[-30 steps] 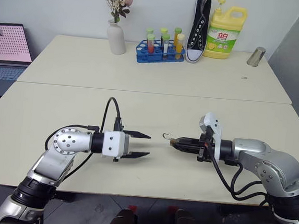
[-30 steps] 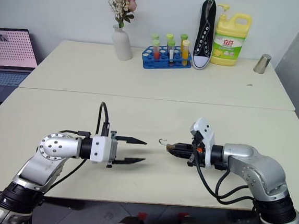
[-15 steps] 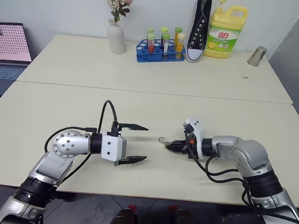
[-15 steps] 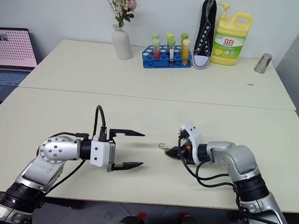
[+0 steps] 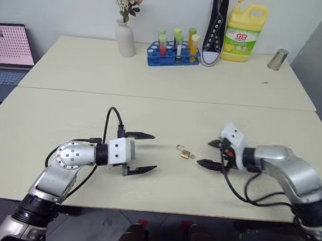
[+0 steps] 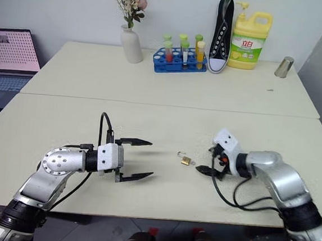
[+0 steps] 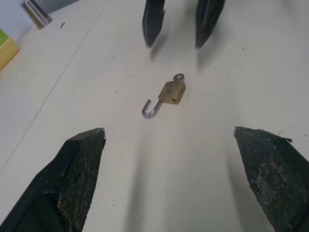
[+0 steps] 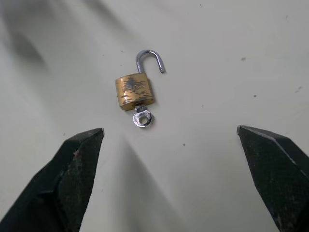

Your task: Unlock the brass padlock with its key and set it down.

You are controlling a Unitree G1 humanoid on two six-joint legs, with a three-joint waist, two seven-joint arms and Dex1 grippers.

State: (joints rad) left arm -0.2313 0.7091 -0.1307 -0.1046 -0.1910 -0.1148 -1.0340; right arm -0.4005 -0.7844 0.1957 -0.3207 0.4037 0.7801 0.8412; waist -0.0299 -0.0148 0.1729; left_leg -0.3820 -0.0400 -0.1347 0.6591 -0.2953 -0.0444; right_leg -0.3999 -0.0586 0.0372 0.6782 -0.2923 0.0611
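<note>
brass padlock (image 8: 134, 91) lies flat on the table (image 5: 150, 119), on the near half, between the two tools and touching neither. shackle (image 8: 148, 59) is swung open, one leg free of the body. key (image 8: 141, 117) sticks out of the bottom of the lock, its round head resting on the table.

left tool (image 5: 141, 151) spread wide, nothing between its fingers, pointing toward the padlock from the robot's left and near it, not touching. in the left wrist view the padlock (image 7: 172, 92) sits out in front, between the two black fingertips (image 7: 79, 164), with the right tool's two finger ends beyond it.

right tool (image 5: 210, 153) also spread wide and empty, just beside the padlock on the robot's right, fingers apart from it. right wrist view looks down on the lock, with both black fingertips (image 8: 79, 159) well to either side.

back of the table: white vase with dried flowers (image 5: 125, 35), blue rack of test tubes (image 5: 172, 53), black sneaker (image 5: 214, 26) stood upright against the wall, yellow detergent bottle (image 5: 243, 33), small metal cup (image 5: 277, 59). laptop (image 5: 8, 48) with a lit screen sits off the table's left edge.
</note>
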